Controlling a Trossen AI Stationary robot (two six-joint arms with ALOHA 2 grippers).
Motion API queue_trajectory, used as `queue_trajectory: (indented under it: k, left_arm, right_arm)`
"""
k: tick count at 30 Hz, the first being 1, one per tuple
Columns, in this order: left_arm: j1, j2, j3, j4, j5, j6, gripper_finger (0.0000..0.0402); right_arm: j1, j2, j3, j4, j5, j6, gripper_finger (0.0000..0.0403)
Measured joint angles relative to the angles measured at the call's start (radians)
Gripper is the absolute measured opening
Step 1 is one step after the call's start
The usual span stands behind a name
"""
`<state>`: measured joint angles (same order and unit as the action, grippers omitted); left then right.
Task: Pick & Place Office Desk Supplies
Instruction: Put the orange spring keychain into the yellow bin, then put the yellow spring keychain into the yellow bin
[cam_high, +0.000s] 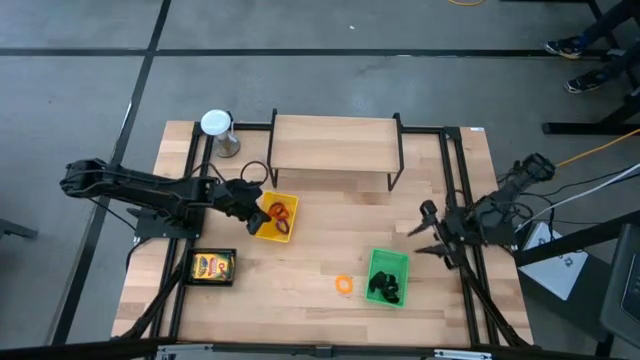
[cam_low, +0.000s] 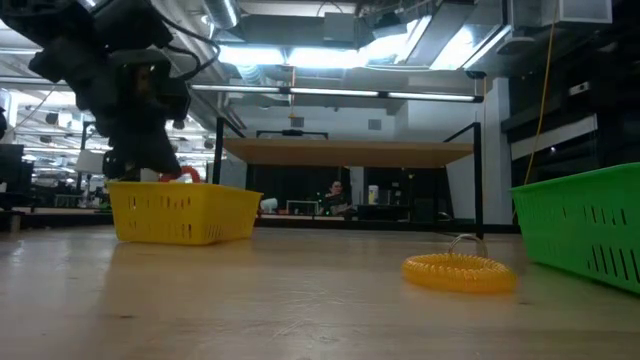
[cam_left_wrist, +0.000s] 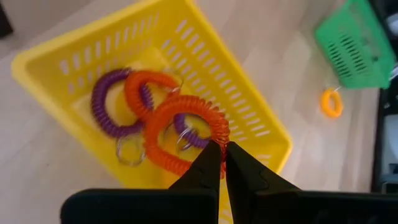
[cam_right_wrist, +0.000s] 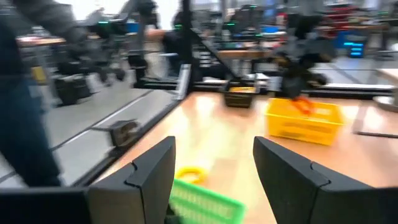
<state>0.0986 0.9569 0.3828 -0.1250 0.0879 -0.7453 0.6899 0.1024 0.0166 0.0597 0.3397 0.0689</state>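
Note:
My left gripper (cam_high: 258, 210) is over the yellow tray (cam_high: 290, 232) and is shut on an orange coil ring (cam_left_wrist: 184, 134). It also shows in the low view (cam_low: 150, 160), where the ring (cam_low: 186, 175) sits just above the tray's rim. In the tray lie a purple ring (cam_left_wrist: 107, 106), another orange ring (cam_left_wrist: 144, 90) and a second purple ring partly hidden under the held one. An orange-yellow ring (cam_high: 344, 284) lies flat on the table. My right gripper (cam_high: 428, 236) is open and empty at the table's right side, beside the green tray (cam_high: 388, 262). My left gripper pinches the orange ring's coil (cam_left_wrist: 221, 135) between its two fingertips (cam_left_wrist: 210, 160), at the side of the ring nearest the gripper. The fingers slant down from the table's left side. The ring reaches out over the tray's inside; whether its far side rests on the rings below, I cannot tell.
The green tray holds small black clips (cam_high: 385, 290). A black tray (cam_high: 213, 267) with a yellow printed box stands at the near left. A wooden shelf on a black frame (cam_high: 335, 145) and a grey cylinder with a white top (cam_high: 216, 125) stand at the back.

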Motion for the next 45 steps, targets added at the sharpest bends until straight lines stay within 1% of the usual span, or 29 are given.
queue_trajectory:
  k: [4,10,15,19,22,28,34,37,39,41,43,45]
  left_arm:
    - [0.0,0.0,0.0,0.035,-0.002,-0.019,0.0027]
    - [0.0,0.0,0.0,0.036,0.001,-0.045,0.0096]
    - [0.0,0.0,0.0,0.016,-0.018,-0.045,0.0153]
    - [0.0,0.0,0.0,0.021,-0.018,-0.063,0.0181]
    - [0.0,0.0,0.0,0.049,-0.012,-0.072,0.019]
    - [0.0,0.0,0.001,0.12,-0.01,-0.074,0.0189]
    - [0.0,0.0,0.002,0.128,-0.014,-0.072,0.0195]
    - [0.0,0.0,0.005,0.198,-0.014,-0.083,0.0196]
    - [-0.006,0.001,0.031,0.234,-0.014,-0.083,0.0196]
    - [-0.018,0.013,0.082,0.224,-0.014,-0.04,0.0196]
    - [-0.037,0.036,0.156,0.148,-0.019,0.023,0.0196]
    - [-0.061,0.08,0.252,0.058,-0.048,0.101,0.0196]
  right_arm:
    - [-0.107,0.0,0.0,0.0,0.0,0.0,0.0219]
    - [-0.247,0.0,0.0,0.0,0.0,0.0,0.0219]
    - [-0.323,0.0,0.0,0.0,0.0,0.0,0.0219]
    - [-0.357,0.0,0.0,0.0,0.0,0.0,0.0219]
    - [-0.37,0.0,0.0,0.0,0.0,0.0,0.0219]
    - [-0.373,0.0,0.0,0.0,0.0,0.0,0.0219]
    - [-0.373,0.0,0.0,0.0,0.0,0.0,0.0219]
    - [-0.373,0.0,0.0,0.0,0.0,0.0,0.0219]
    - [-0.373,0.0,0.0,0.0,0.0,0.0,0.0219]
    - [-0.373,0.0,0.0,0.0,0.0,0.0,0.0219]
    - [-0.373,0.0,0.0,0.0,0.0,0.0,0.0219]
    - [-0.373,0.0,0.0,0.0,0.0,0.0,0.0219]
